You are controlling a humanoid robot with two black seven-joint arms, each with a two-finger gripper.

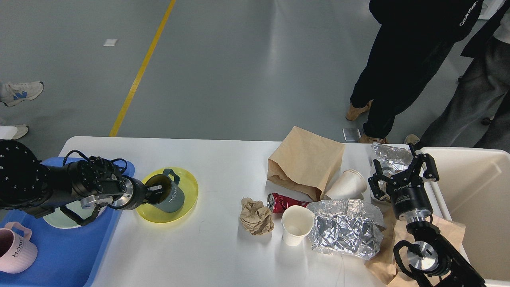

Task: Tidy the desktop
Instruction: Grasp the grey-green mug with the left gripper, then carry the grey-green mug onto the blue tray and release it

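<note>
Item count on the desktop and blue tray:

- Mugs — two: grey-green, pink
- Plates — two: yellow, pale green
- Paper cups — two
- Foil pieces — two
- Red can — one
- Crumpled paper ball — one
- Upper brown bag — one

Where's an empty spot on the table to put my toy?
Bare desktop lies between the yellow plate and the paper bag, and along the near edge below the crumpled paper. The right side, around the foil and cups, is crowded.
</note>
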